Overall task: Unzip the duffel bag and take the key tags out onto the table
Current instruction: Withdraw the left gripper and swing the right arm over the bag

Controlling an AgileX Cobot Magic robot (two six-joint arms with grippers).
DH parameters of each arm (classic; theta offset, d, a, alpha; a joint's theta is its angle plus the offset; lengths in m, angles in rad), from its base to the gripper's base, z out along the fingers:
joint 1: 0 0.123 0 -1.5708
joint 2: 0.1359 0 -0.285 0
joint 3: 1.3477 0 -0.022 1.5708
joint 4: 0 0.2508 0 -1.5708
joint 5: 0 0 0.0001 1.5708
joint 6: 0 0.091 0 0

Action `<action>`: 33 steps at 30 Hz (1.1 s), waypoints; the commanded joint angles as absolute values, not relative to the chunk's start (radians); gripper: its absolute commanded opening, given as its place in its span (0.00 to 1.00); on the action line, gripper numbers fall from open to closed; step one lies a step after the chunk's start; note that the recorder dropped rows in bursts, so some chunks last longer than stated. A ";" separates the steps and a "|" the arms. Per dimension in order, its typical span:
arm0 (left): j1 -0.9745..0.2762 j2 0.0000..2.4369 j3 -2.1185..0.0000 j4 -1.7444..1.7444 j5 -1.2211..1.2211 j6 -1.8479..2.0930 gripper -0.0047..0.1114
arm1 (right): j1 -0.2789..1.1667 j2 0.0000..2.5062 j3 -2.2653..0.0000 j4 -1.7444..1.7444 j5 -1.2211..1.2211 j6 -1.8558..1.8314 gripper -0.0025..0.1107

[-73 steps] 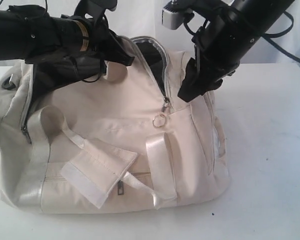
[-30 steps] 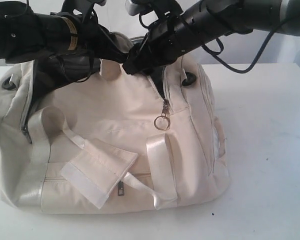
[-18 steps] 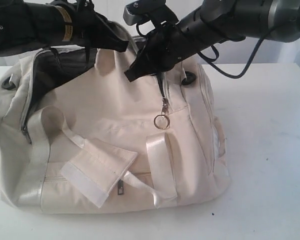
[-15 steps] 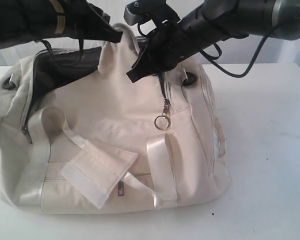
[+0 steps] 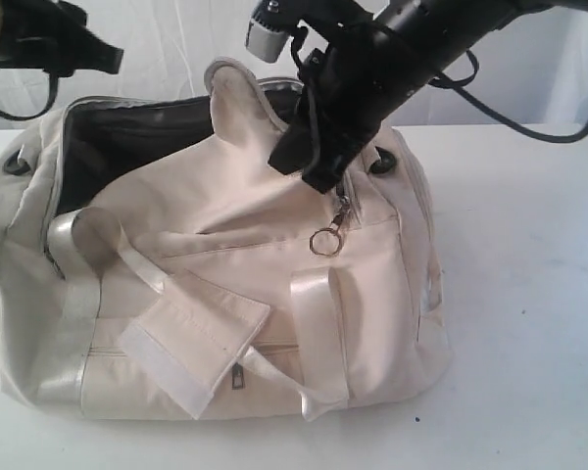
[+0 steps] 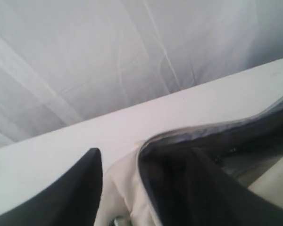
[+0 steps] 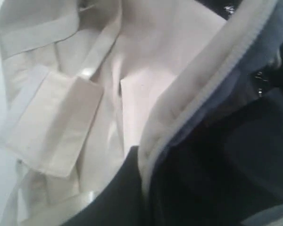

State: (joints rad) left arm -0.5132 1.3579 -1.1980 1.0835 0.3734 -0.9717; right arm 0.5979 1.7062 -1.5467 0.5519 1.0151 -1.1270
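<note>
Jaws of the right gripper (image 5: 312,171) pinch the duffel bag (image 5: 225,284) at its zipper edge, just above the bag's pull ring (image 5: 323,240). The bag lies on the table (image 5: 529,294), top gaping on dark lining (image 5: 127,147). The left gripper (image 5: 103,59) hangs above the bag's open end, apart; its spread cannot be told.

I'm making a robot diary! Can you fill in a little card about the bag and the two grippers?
Bag: cream, lying on the white table
Top zip: open, dark lining showing
Left gripper: open, up in the air, off the bag
Right gripper: shut on the edge of the bag's opening, near the zip ring
Key tags: none in sight
</note>
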 commanded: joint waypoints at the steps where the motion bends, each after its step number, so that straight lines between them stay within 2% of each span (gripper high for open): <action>1: -0.511 1.223 -1.115 0.993 0.444 -0.942 0.48 | 0.607 1.662 -1.546 0.564 1.159 -1.207 0.02; 6: -0.511 1.051 -1.035 0.910 0.466 -0.940 0.33 | 0.666 1.618 -1.546 0.564 1.221 -1.219 0.02; 7: -0.511 0.984 -1.015 0.842 0.516 -0.880 0.27 | 0.707 1.606 -1.546 0.564 1.221 -1.245 0.02; 9: -0.511 0.899 -0.989 0.666 0.591 -0.730 0.23 | 0.771 1.598 -1.546 0.564 1.221 -1.252 0.02; 13: -0.511 0.767 -0.961 0.326 0.727 -0.365 0.29 | 0.889 1.596 -1.546 0.523 1.221 -1.191 0.02; 16: -0.511 0.668 -0.961 0.214 0.801 -0.310 0.35 | 0.976 1.596 -1.546 0.392 1.221 -1.079 0.03; 18: -0.511 0.616 -0.961 0.190 0.829 -0.310 0.36 | 1.007 1.596 -1.546 0.358 1.221 -0.941 0.11; 24: -0.511 0.455 -0.961 0.156 0.974 -0.310 0.36 | 1.114 1.596 -1.546 0.358 1.221 -0.694 0.50; 26: -0.511 0.405 -0.961 0.125 1.033 -0.310 0.36 | 1.153 1.596 -1.546 0.358 1.221 -0.641 0.55; 31: -0.511 0.302 -0.961 0.087 1.137 -0.283 0.36 | 1.259 1.596 -1.517 0.369 1.221 -0.528 0.54; 33: -0.511 0.257 -0.961 0.087 1.154 -0.283 0.36 | 1.336 1.596 -1.442 0.369 1.221 -0.476 0.54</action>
